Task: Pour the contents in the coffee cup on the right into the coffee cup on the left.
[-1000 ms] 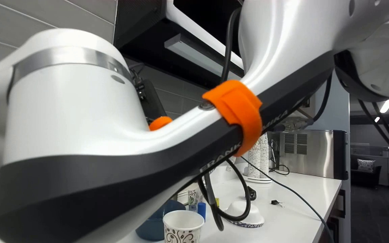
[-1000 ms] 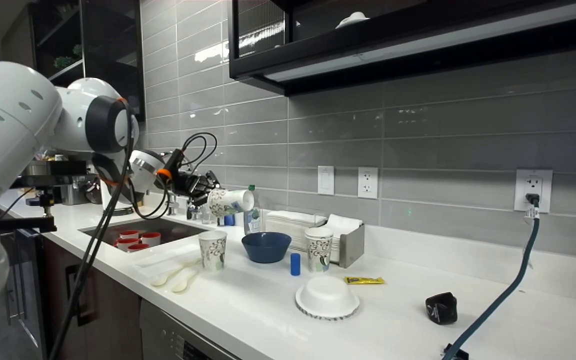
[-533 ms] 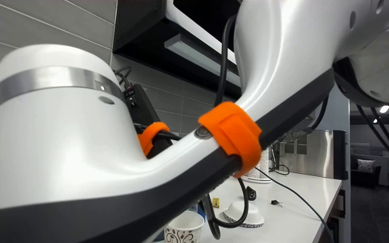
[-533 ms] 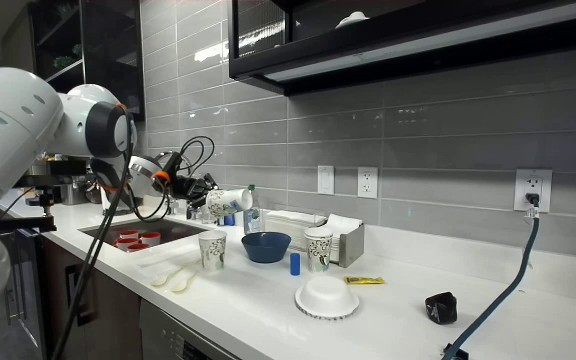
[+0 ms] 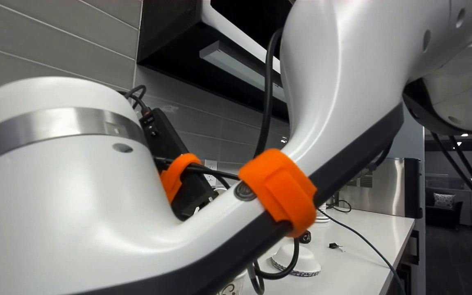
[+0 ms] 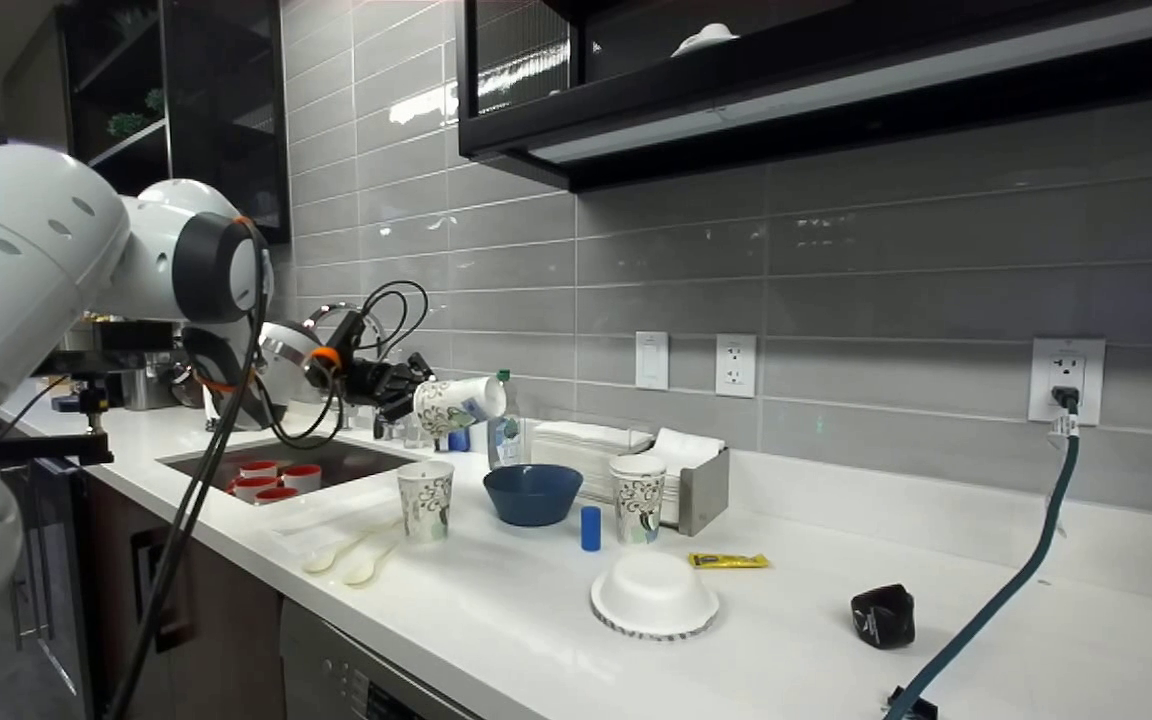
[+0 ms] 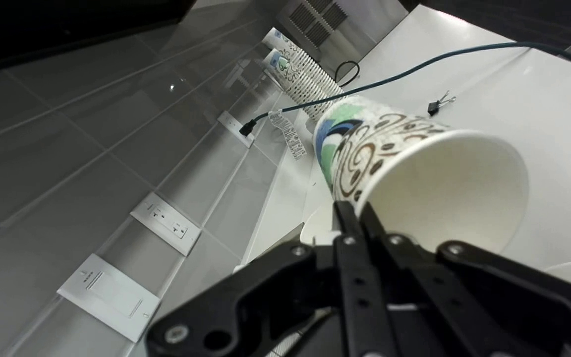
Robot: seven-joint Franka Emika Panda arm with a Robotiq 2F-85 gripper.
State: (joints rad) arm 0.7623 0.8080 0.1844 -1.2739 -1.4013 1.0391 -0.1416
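Note:
My gripper [image 7: 357, 210] is shut on the rim of a patterned paper cup [image 7: 389, 144], one finger inside and one outside. The held cup [image 6: 458, 404] lies tilted nearly on its side in the air, its mouth toward the gripper [image 6: 418, 388]. The part of its inside that shows looks bare. A patterned cup [image 6: 426, 503] stands upright on the counter below, apart from the held one. Another upright cup [image 6: 638, 502] stands farther right by the napkins. The arm hides most of a standing cup [image 5: 233, 285] in an exterior view.
A blue bowl [image 6: 533, 497], a blue cylinder [image 6: 590, 528] and an upturned white bowl [image 6: 654, 594] are on the counter. Spoons [image 6: 366, 562] lie near the front edge. A sink [image 6: 351, 455] holds red-and-white mugs. A bottle [image 6: 506, 440] and napkin holder [image 6: 706, 492] stand by the wall.
The arm has come lower and hides more of the standing cup in an exterior view. The held cup has barely moved and stays tilted in my gripper.

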